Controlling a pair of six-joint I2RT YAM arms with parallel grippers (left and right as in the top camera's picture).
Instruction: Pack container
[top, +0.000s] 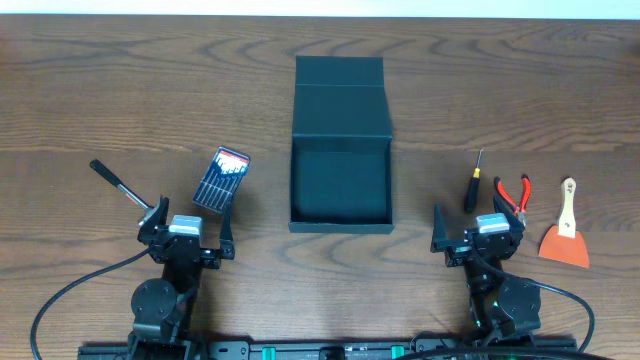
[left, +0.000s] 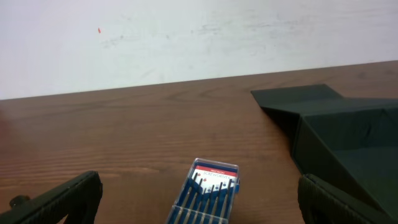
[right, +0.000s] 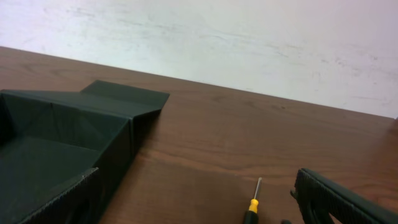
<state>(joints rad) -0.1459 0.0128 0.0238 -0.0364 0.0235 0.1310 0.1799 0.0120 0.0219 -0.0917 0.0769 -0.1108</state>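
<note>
The dark teal-black container (top: 340, 185) stands open at the table's middle, its flap lid (top: 340, 95) laid back flat. It shows in the left wrist view (left: 348, 140) and the right wrist view (right: 56, 149). A blue case of small screwdrivers (top: 221, 178) lies left of it, in front of my open, empty left gripper (top: 188, 225), and shows between the fingers (left: 205, 193). A black-and-yellow screwdriver (top: 473, 183) lies right of the box, ahead of my open, empty right gripper (top: 478, 228); its tip shows in the right wrist view (right: 255, 199).
A black-handled tool (top: 118, 182) lies at the far left. Red-handled pliers (top: 513, 194) and an orange scraper with a wooden handle (top: 566, 232) lie at the right. A pale wall stands behind the table's far edge (left: 186, 37).
</note>
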